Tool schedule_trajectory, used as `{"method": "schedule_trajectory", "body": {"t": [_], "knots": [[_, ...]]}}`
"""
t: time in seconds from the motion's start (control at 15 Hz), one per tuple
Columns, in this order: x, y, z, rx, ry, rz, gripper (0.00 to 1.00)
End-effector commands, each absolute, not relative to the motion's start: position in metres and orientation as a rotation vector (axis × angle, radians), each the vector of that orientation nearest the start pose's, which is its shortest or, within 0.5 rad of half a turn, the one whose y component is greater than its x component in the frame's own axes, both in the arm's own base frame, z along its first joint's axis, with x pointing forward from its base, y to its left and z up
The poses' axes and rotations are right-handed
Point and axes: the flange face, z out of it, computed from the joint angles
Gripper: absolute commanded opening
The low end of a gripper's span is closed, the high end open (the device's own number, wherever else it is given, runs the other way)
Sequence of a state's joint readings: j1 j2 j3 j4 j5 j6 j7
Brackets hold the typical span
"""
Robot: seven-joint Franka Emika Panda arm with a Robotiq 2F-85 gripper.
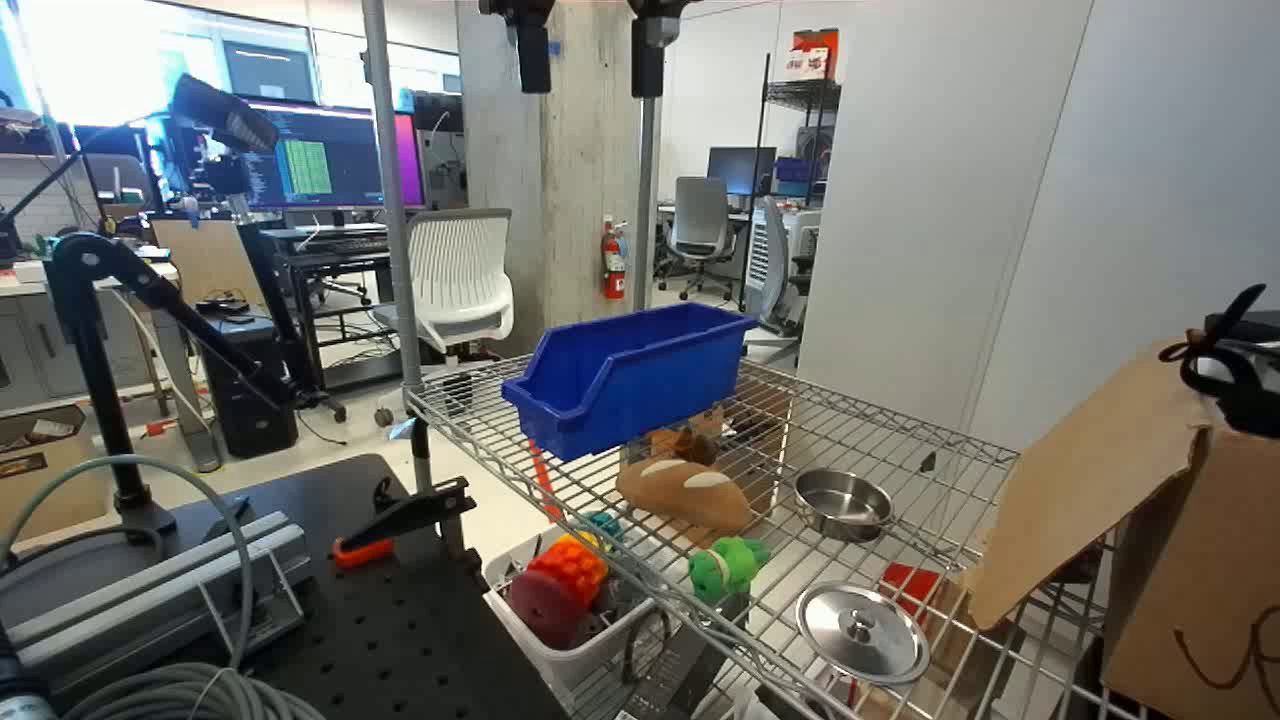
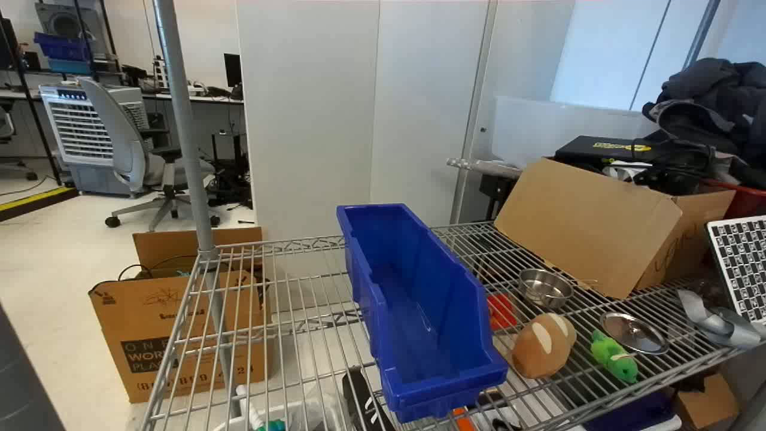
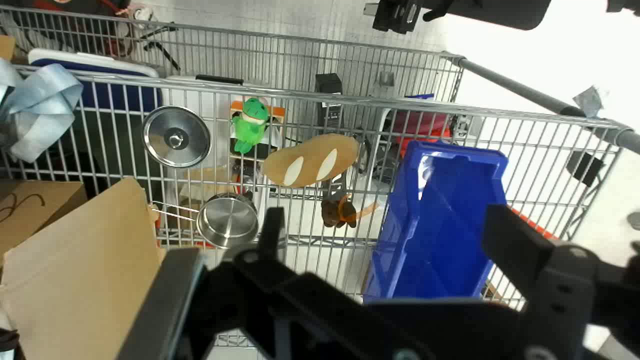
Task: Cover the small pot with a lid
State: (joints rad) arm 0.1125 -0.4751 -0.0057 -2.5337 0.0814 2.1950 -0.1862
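The small pot [image 1: 843,515] stands upright and uncovered on the wire shelf [image 1: 890,418]. It also shows in an exterior view [image 2: 545,291] and in the wrist view [image 3: 227,220], where its thin wire handle points left and its inside looks empty. The lid [image 1: 862,635] lies flat, knob up, on the shelf beside the pot and apart from it. It shows too in an exterior view [image 2: 633,333] and in the wrist view [image 3: 176,136]. My gripper [image 1: 592,82] is open and empty, high above the shelf. Its fingers spread wide in the wrist view [image 3: 385,220].
A blue bin [image 1: 640,375] stands on the shelf. A bread loaf [image 3: 311,161] and a green frog toy [image 3: 251,124] lie near the lid and pot. A brown plush toy [image 3: 337,211] is near the bin. A cardboard box [image 2: 586,227] with an open flap stands close beside the pot.
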Motion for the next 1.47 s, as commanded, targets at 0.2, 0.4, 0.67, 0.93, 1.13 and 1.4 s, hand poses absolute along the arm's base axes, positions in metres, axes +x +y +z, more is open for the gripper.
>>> {"method": "schedule_trajectory", "body": {"t": [0.2, 0.4, 0.67, 0.93, 1.13, 1.4], "knots": [[0.406, 0.046, 0.451, -3.044, -0.383, -0.213, 1.0], [0.406, 0.046, 0.451, -3.044, -0.383, -0.213, 1.0], [0.406, 0.046, 0.451, -3.044, -0.383, -0.213, 1.0], [0.406, 0.046, 0.451, -3.044, -0.383, -0.213, 1.0], [0.406, 0.046, 0.451, -3.044, -0.383, -0.213, 1.0], [0.419, 0.032, 0.432, -3.066, -0.351, -0.168, 1.0]]}}
